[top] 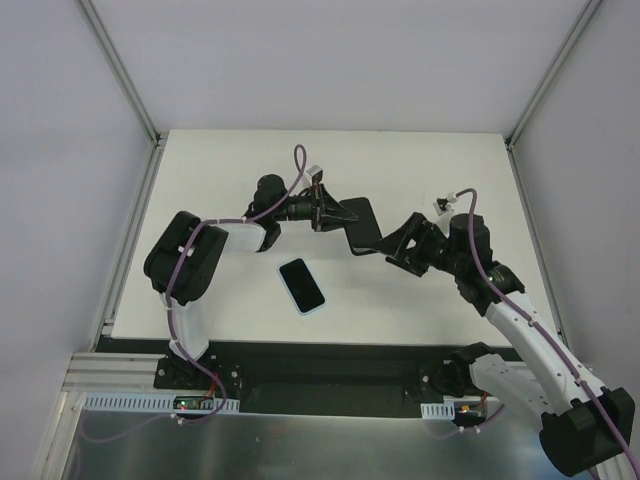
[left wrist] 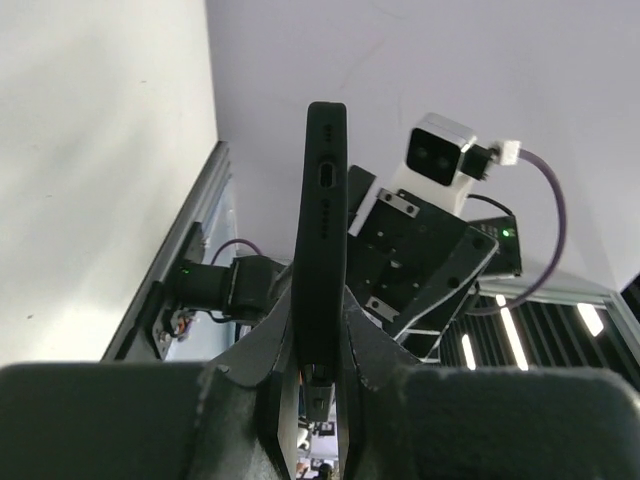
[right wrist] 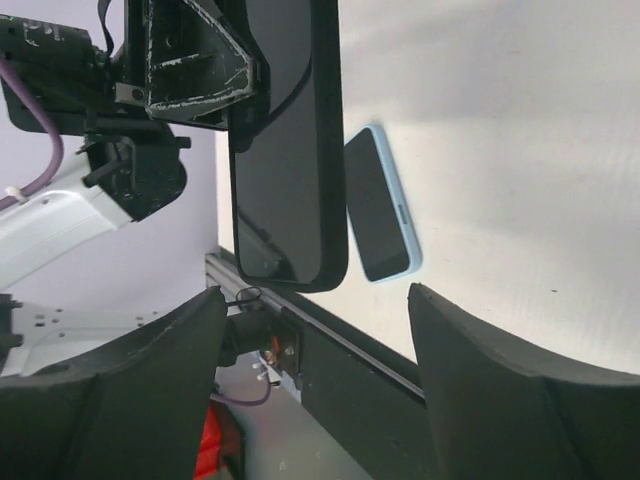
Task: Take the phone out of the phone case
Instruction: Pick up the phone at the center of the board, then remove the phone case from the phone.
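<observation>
I see the white bench (top: 200, 200) with both arms reaching in over it from the near edge, the left arm (top: 190, 260) bent toward the middle and the right arm (top: 520, 320) stretched in from the near right corner. A phone in its black case (top: 362, 225) is held off the bench over its middle. The left gripper (top: 332, 210) is clamped on one end of it; in the left wrist view I see the case edge-on, upright between the two fingers (left wrist: 365, 350). Another phone (top: 302, 285) lies flat on the bench, screen up, pale blue at its rim, close to the middle of the near edge and apart from the case. The right gripper (top: 397, 246) sits just beside the case's other end with its fingers (right wrist: 480, 370) spread apart, gripping nothing.
</observation>
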`<state>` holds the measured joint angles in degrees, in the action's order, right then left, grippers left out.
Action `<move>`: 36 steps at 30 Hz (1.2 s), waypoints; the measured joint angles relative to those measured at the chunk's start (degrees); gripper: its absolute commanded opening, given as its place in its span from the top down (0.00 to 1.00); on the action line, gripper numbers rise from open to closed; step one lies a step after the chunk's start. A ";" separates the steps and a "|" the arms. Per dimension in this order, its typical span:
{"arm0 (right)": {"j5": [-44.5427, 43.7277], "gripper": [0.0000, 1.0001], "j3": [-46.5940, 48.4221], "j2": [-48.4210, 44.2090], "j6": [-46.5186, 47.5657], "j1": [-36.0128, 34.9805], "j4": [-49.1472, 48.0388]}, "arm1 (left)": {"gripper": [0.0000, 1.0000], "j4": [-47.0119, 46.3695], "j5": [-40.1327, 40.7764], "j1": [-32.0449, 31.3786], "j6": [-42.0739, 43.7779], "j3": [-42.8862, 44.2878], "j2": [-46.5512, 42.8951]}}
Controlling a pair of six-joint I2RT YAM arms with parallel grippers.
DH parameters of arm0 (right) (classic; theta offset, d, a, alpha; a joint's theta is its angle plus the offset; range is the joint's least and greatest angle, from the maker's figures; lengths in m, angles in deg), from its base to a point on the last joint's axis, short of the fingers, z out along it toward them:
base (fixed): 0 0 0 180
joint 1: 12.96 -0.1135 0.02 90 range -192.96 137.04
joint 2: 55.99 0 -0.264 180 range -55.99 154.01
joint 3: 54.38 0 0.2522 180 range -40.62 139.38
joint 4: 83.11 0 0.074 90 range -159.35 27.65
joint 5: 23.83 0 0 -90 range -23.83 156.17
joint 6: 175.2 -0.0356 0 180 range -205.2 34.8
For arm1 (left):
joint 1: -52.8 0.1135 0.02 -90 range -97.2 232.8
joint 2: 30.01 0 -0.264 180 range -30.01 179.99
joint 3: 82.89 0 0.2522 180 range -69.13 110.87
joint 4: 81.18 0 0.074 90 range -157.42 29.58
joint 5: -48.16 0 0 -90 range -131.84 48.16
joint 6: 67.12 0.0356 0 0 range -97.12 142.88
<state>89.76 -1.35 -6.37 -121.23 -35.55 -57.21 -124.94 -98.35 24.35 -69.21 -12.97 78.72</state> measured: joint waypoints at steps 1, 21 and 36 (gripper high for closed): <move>0.76 0.30 0.00 0.04 -0.90 0.02 -0.83 | 1.00 -1.31 -0.17 0.09 -1.01 0.00 -0.26; 7.34 0.99 -1.62 3.34 -15.04 1.46 -19.15 | 1.00 -1.81 -1.29 2.16 -1.60 -0.20 -7.74; 12.57 0.99 -2.32 5.64 -17.33 2.38 -35.04 | 1.00 -5.27 0.61 3.13 -5.27 2.43 -10.67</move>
<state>102.33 -3.67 -0.73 -138.56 -33.17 -92.25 -130.20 -97.74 27.47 -74.48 -10.54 68.06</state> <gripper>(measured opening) 0.085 0.113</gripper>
